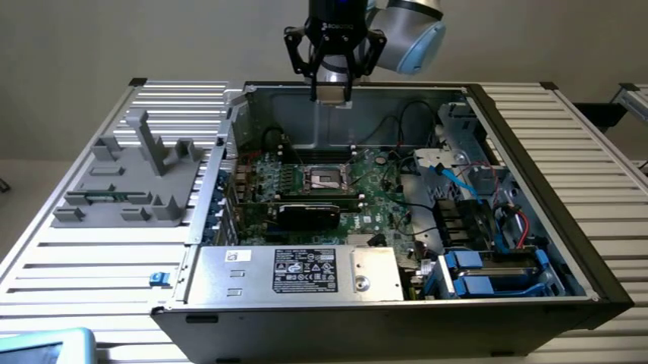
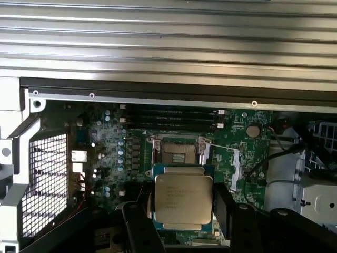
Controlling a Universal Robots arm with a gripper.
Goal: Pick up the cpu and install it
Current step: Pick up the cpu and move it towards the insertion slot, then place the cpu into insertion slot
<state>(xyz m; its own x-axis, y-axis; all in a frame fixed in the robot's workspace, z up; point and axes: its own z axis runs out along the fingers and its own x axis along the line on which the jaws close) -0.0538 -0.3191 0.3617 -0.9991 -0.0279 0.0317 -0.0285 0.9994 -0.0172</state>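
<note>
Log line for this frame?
gripper: shut on small flat silvery-beige square cpu | where: above open black computer case | dark metal-framed square socket: empty

The gripper [image 1: 331, 94] carries the brand name ROBOTIQ.

Grey posted tray [image 1: 102, 182] beside the open case [image 1: 354, 334]; inside, a labelled box [image 1: 294, 273], perhaps the power supply.

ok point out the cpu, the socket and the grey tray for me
cpu [image 2: 182, 199], wrist view, middle of its metal top
socket [image 1: 326, 178], exterior view, centre of the dark square inside its frame
grey tray [image 1: 127, 180], exterior view, flat base near the posts
</note>
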